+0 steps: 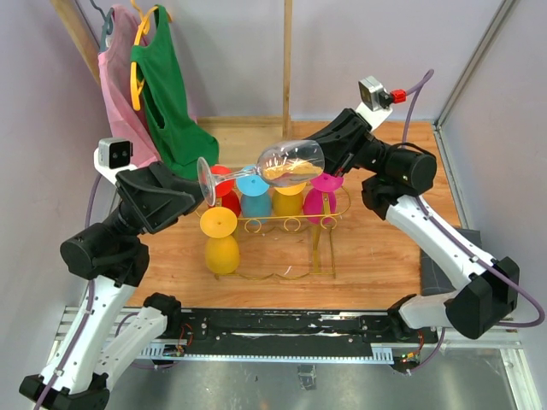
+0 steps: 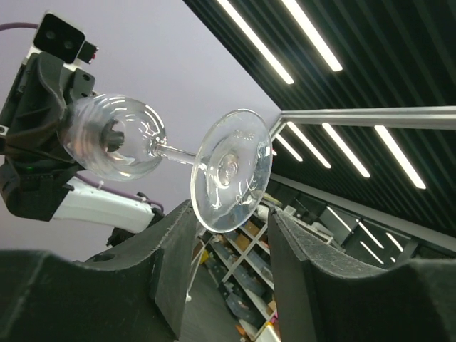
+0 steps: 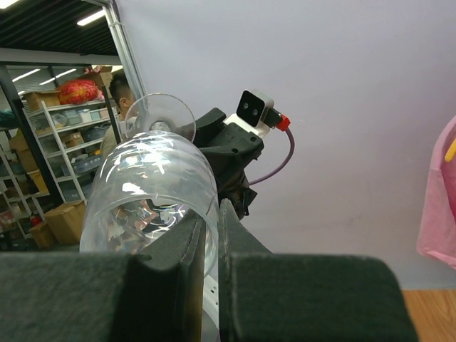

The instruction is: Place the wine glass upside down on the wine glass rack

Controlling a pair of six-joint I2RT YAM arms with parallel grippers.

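We see the wine glass (image 1: 291, 162) lying on its side in the air above the wine glass rack (image 1: 291, 224), with its bowl toward the right arm and its foot toward the left. The right fingers (image 3: 239, 246) are narrowed onto the bowl's rim with the glass wall between them, so they carry it. The left fingers (image 2: 171, 249) stand wide on either side of the foot. We cannot tell whether either one touches the disc.

We judge the glass to be light, stiff, slick and very fragile, with a thin wall and a thin stem. A pinch on the rim is a weak hold that may slip, or chip the glass if squeezed hard. We would rather take the stem gently, just beside the foot, so the disc can ride on the rack's wires with the bowl hanging down.

Only the overhead view shows the rack on the wooden surface (image 1: 376, 248), with coloured goblets (image 1: 323, 192) already on it foot-up. It hides how the fingers meet the glass. The left wrist view shows the foot between its open fingers. The right wrist view shows the rim pinch, with the left arm beyond the foot.
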